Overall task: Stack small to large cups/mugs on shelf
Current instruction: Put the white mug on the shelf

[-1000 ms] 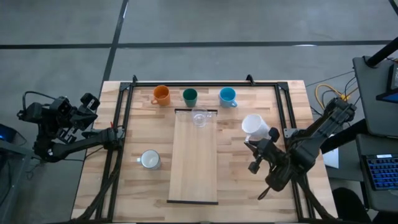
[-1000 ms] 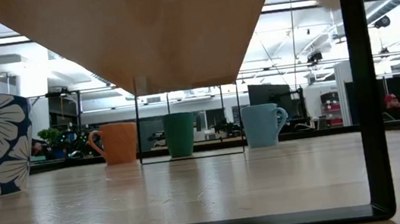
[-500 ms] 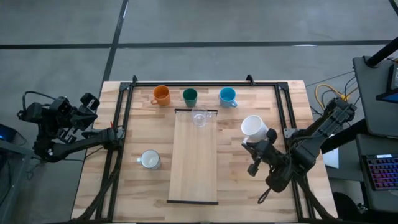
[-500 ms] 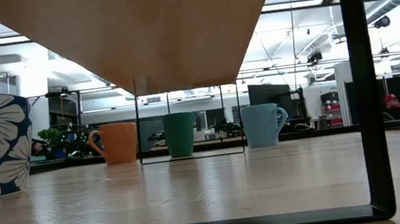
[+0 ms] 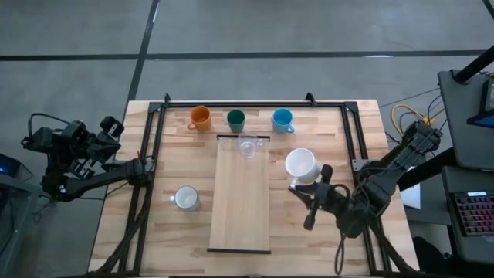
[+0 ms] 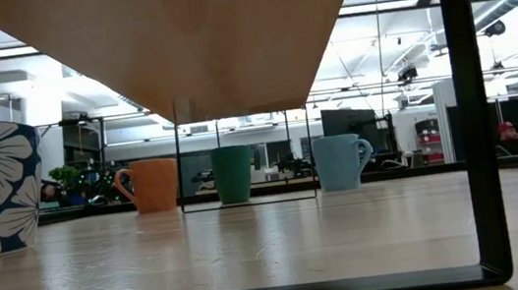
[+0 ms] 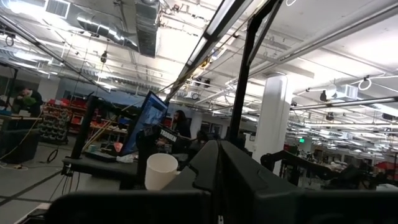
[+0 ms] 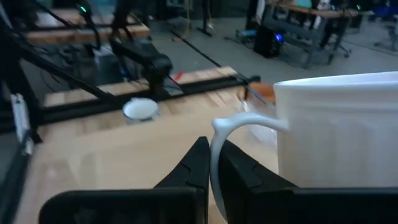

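The white mug point(image 5: 300, 164) hangs in the air over the tabletop just right of the shelf point(image 5: 241, 224), carried by the right gripper point(image 5: 312, 184); in the right wrist view its handle point(image 8: 239, 127) sits pinched between the two dark fingers point(image 8: 198, 163), so the jaws are clamped on the handle and the mug's body stands off to one side. On the shelf itself only the clear glass point(image 5: 248, 147) stands, at the far end; nothing is nested in it or set beside it.

Along the far edge of the table the orange mug point(image 5: 200, 118), the dark green cup point(image 5: 235, 120) and the light blue mug point(image 5: 282, 120) stand in a row, apart from one another and off the shelf; the pale mug point(image 5: 185, 198), flower-patterned in the low view, stands alone left of the shelf. So by my reading one piece is placed, one is in transit, and four wait untouched on the table.

The left gripper point(image 5: 113, 147) is parked beyond the table's left edge, its fingers together and empty.

Against the frames of a second earlier, the white mug and the right gripper have moved left toward the shelf, from near the right-hand rail to just beside the board; the other cups have not shifted, and the left arm is where it was.
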Motion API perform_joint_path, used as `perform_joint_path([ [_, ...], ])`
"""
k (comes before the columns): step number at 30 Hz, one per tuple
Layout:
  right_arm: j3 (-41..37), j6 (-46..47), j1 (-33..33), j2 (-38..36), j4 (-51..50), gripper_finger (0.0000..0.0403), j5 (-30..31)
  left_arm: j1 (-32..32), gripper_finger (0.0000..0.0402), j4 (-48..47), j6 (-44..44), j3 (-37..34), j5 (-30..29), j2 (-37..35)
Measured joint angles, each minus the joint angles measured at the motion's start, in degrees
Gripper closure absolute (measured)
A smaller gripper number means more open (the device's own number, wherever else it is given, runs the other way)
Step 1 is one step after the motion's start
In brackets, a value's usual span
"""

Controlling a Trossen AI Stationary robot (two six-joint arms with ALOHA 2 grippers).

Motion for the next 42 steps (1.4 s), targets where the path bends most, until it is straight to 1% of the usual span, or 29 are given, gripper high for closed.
perform_joint_path([
  [6, -1.96, -11.52, -0.18, 0.0, 16.9, 0.039, -3.89, 0.0, 0.0398, 0.0, -0.02, 0.0, 0.54, 0.0],
  [11, -6.13, -21.96, -1.8, 0.0, 36.48, 0.039, -12.62, 0.02, 0.0398, 0.0, -0.15, 0.0, 1.27, 0.0],
  [13, -7.78, -24.38, -2.6, 0.0, 42.33, 0.039, -15.3, 0.0, 0.0398, 0.0, -0.17, 0.0, 1.27, 0.0],
  [15, -9.44, -25.52, -3.34, -0.04, 45.98, 0.039, -17.05, 0.01, 0.0398, 0.0, -0.19, 0.0, 1.29, 0.0],
  [25, -17.94, -24.23, -8.08, 0.02, 58.43, 0.039, -28.49, 0.01, 0.0398, 0.0, -0.24, 0.0, 1.42, 0.0],
  [30, -23.04, -24.67, -11.16, 0.02, 67.69, 0.039, -36.83, 0.01, 0.0398, 0.0, -0.28, 0.0, 1.42, 0.0],
  [33, -25.31, -23.98, -13.07, 0.02, 70.67, 0.039, -41.07, 0.02, 0.0398, 0.0, -0.28, 0.0, 1.4, 0.0],
  [42, -30.15, -18.17, -20.34, 0.02, 78.4, 0.039, -59.35, 0.0, 0.0398, 0.0, -0.28, 0.0, 1.4, 0.0],
])
